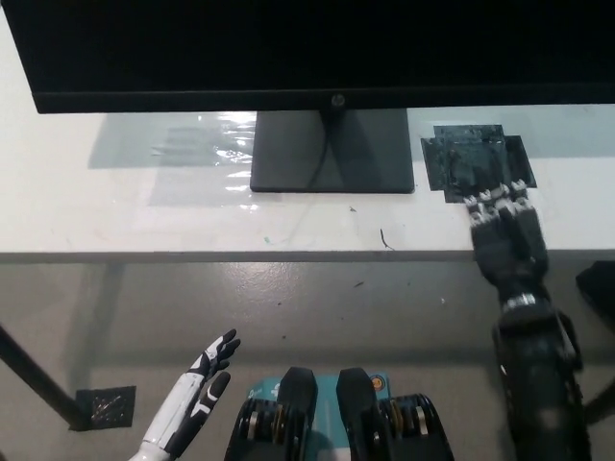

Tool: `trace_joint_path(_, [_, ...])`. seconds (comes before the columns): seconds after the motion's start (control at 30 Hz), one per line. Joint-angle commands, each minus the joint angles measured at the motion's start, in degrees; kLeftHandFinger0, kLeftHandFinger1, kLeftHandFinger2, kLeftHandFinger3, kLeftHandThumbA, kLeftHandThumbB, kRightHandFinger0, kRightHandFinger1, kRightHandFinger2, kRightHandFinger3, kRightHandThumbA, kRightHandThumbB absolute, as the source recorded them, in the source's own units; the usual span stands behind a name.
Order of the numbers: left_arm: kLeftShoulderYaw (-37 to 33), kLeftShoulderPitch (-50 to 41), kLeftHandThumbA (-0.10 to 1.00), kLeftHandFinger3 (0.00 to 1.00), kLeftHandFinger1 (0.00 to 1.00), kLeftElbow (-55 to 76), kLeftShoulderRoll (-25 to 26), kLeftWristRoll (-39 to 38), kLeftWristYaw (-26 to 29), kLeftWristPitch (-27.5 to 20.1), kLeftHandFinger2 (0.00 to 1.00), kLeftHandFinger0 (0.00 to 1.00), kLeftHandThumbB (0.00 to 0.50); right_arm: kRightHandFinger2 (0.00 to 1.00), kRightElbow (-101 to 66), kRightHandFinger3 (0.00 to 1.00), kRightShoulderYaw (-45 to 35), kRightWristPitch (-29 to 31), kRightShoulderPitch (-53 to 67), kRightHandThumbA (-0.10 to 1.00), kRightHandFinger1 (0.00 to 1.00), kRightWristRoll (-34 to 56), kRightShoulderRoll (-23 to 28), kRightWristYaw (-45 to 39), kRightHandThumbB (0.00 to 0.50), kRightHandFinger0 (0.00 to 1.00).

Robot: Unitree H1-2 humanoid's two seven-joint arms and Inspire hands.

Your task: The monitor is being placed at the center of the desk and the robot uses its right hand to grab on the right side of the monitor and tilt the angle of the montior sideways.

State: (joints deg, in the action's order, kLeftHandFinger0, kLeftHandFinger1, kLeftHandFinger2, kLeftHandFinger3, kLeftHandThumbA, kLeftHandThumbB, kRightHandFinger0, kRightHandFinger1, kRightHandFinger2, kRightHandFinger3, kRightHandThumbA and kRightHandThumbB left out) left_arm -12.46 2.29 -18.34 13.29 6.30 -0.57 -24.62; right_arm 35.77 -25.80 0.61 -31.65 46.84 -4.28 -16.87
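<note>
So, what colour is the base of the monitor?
Dark grey to black; the base shows best in the head view, standing on the white desk.

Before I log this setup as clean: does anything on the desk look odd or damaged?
Yes. A patch of dark tape is stuck on the desk right of the monitor stand, ragged-edged, and a shiny clear film lies left of it.

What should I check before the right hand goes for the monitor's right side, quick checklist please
1. Monitor standing on its base on the desk: ok.
2. Right hand touching the monitor: not ok, it is below the screen's bottom edge, over the desk.
3. Right hand holding nothing: ok.
4. Monitor's right edge in view: cannot tell, the picture cuts it off.
5. Left hand out of the way: ok, open, low, before the desk.
</note>
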Motion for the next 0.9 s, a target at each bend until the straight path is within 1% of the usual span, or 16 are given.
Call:
trace_joint_path(0.0, [-0.4, 0.8, 1.0, 1.0, 1.0, 0.9, 1.0, 0.2, 1.1, -2.3, 1.0, 1.0, 0.3, 1.0, -38.8, 1.0, 11.6, -1.0, 17.9, 1.0, 1.0, -9.5, -0.7, -4.6, 0.441, 1.0])
trace_joint_path(0.13, [-0.2, 1.0, 1.0, 1.0, 1.0, 0.5, 1.0, 0.0, 1.0, -2.3, 1.0, 1.0, 0.308, 1.0, -45.3, 1.0, 14.8, 9.1, 24.7, 1.0, 1.0, -17.0, -1.2, -7.6, 0.403, 1.0])
trace_joint_path(0.3, [-0.3, 1.1, 1.0, 1.0, 1.0, 0.6, 0.9, 0.0, 0.9, -2.3, 1.0, 1.0, 0.308, 1.0, -57.0, 1.0, 19.8, 20.8, 33.1, 1.0, 1.0, -26.5, -2.8, -11.4, 0.455, 1.0])
trace_joint_path(0.33, [-0.3, 1.2, 1.0, 1.0, 1.0, 0.5, 0.9, 0.1, 0.9, -2.3, 1.0, 1.0, 0.308, 1.0, -58.2, 1.0, 20.4, 24.7, 34.4, 1.0, 1.0, -29.8, -4.1, -11.7, 0.426, 1.0])
trace_joint_path(0.37, [-0.4, 1.2, 1.0, 1.0, 1.0, 0.5, 0.9, 0.1, 0.9, -2.3, 1.0, 1.0, 0.308, 1.0, -58.7, 1.0, 20.7, 26.3, 34.9, 1.0, 1.0, -31.1, -4.5, -11.6, 0.424, 1.0])
trace_joint_path(0.4, [-0.5, 1.1, 1.0, 1.0, 1.0, 0.6, 0.9, 0.2, 0.9, -2.3, 1.0, 1.0, 0.306, 1.0, -60.3, 1.0, 19.9, 26.3, 36.1, 1.0, 1.0, -32.8, -7.1, -13.8, 0.386, 1.0])
trace_joint_path(0.43, [-0.4, 1.1, 1.0, 1.0, 1.0, 0.6, 1.0, 0.1, 0.8, -2.3, 1.0, 1.0, 0.305, 1.0, -61.9, 1.0, 20.9, 26.3, 38.3, 1.0, 1.0, -34.3, -8.7, -15.3, 0.4, 1.0])
trace_joint_path(0.47, [-0.4, 1.2, 1.0, 1.0, 1.0, 0.5, 1.0, 0.0, 0.8, -2.3, 1.0, 1.0, 0.303, 1.0, -61.7, 1.0, 20.3, 26.3, 39.1, 1.0, 1.0, -34.5, -9.6, -18.0, 0.317, 1.0])
trace_joint_path(0.5, [-0.5, 1.1, 1.0, 1.0, 1.0, 0.7, 1.1, 0.3, 0.9, -2.3, 1.0, 1.0, 0.301, 1.0, -61.9, 1.0, 20.5, 26.3, 39.8, 1.0, 1.0, -37.8, -9.8, -16.6, 0.312, 1.0])
trace_joint_path(0.53, [-0.4, 1.1, 1.0, 1.0, 1.0, 0.8, 1.1, 0.1, 0.7, -2.3, 1.0, 1.0, 0.302, 1.0, -60.2, 1.0, 19.3, 26.3, 39.2, 1.0, 1.0, -39.7, -10.1, -16.8, 0.25, 1.0])
trace_joint_path(0.57, [-0.3, 1.2, 1.0, 1.0, 1.0, 0.7, 1.2, 0.0, 0.7, -2.3, 1.0, 1.0, 0.302, 1.0, -59.7, 1.0, 21.0, 26.3, 39.3, 1.0, 1.0, -42.6, -8.4, -13.4, 0.248, 1.0])
trace_joint_path(0.67, [-0.2, 1.3, 1.0, 1.0, 1.0, 0.6, 1.1, 0.2, 0.9, -2.3, 1.0, 1.0, 0.305, 1.0, -51.0, 1.0, 31.6, 26.3, 37.9, 1.0, 1.0, -58.8, 2.3, 11.0, 0.302, 1.0])
trace_joint_path(0.7, [-0.4, 1.1, 1.0, 1.0, 1.0, 0.6, 1.1, 0.2, 0.8, -2.3, 1.0, 1.0, 0.306, 1.0, -50.9, 1.0, 32.3, 26.3, 38.3, 1.0, 1.0, -59.6, 2.9, 12.3, 0.303, 1.0])
trace_joint_path(0.73, [-0.7, 0.9, 1.0, 1.0, 1.0, 0.8, 1.2, 0.6, 1.1, -2.3, 1.0, 1.0, 0.305, 1.0, -47.3, 1.0, 33.1, 26.3, 38.1, 1.0, 1.0, -61.5, 3.7, 16.4, 0.335, 1.0])
trace_joint_path(0.8, [-0.8, 0.7, 1.0, 1.0, 1.0, 1.2, 1.3, 0.6, 1.4, -2.3, 1.0, 1.0, 0.292, 1.0, -40.6, 1.0, 36.4, 26.3, 35.5, 1.0, 1.0, -65.1, 7.0, 23.8, 0.32, 1.0])
trace_joint_path(0.87, [-0.5, 0.6, 1.0, 1.0, 1.0, 1.2, 1.3, 0.4, 1.4, -2.3, 1.0, 1.0, 0.298, 1.0, -36.0, 1.0, 37.6, 26.3, 33.6, 1.0, 1.0, -65.1, 8.2, 26.1, 0.335, 1.0])
